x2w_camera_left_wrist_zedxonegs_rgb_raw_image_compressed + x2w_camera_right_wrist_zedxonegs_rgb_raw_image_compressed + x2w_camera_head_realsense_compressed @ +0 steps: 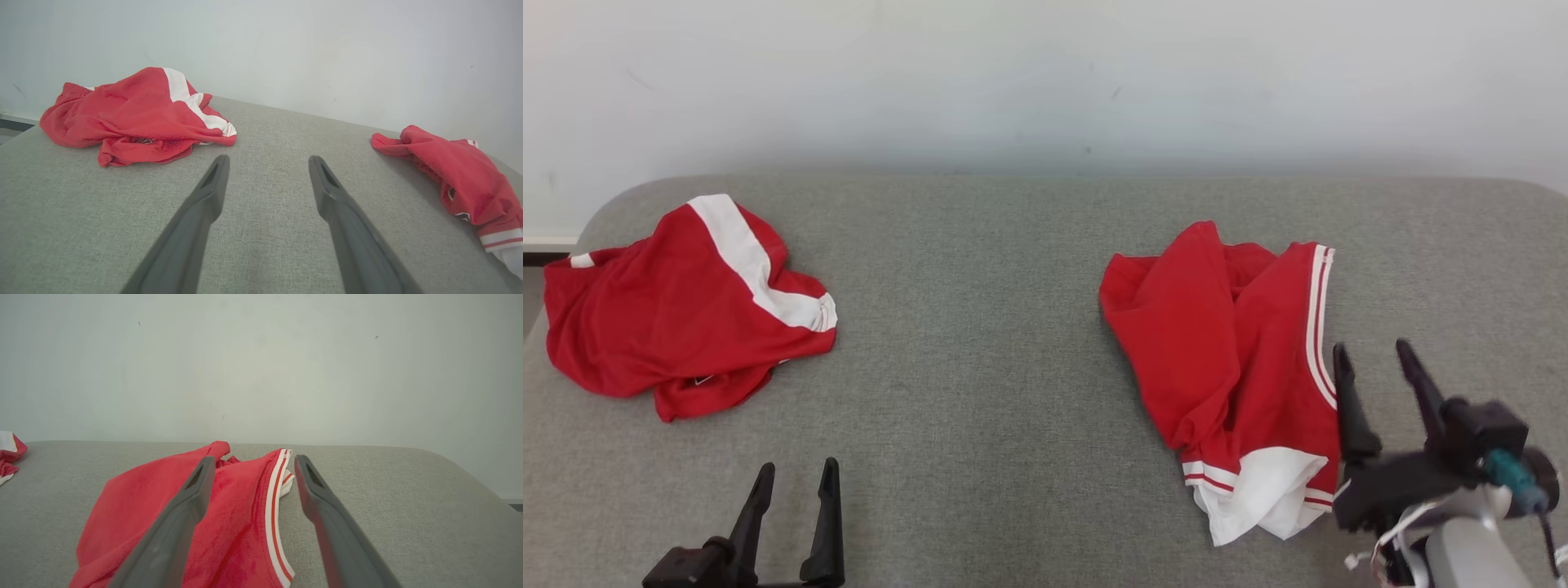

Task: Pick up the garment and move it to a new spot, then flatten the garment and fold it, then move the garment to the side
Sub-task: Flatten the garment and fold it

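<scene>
A crumpled red garment (pixel 1225 343) with white striped trim and a white hem lies on the right half of the grey cushioned surface (pixel 980 351). My right gripper (pixel 1372 348) stands open at the garment's right edge, its fingers holding nothing. In the right wrist view the right gripper (pixel 254 459) hovers over the garment (pixel 237 506), and the striped edge runs between the two fingers. My left gripper (pixel 797 467) is open and empty near the front left. From the left wrist, the left gripper (pixel 269 160) points over bare fabric, with the garment (pixel 461 179) far to its right.
A second crumpled red garment (pixel 678 318) with a broad white band lies at the far left, near the surface's rounded corner; it also appears as the second garment (pixel 135 110) in the left wrist view. A pale wall (pixel 1045 82) rises behind the surface.
</scene>
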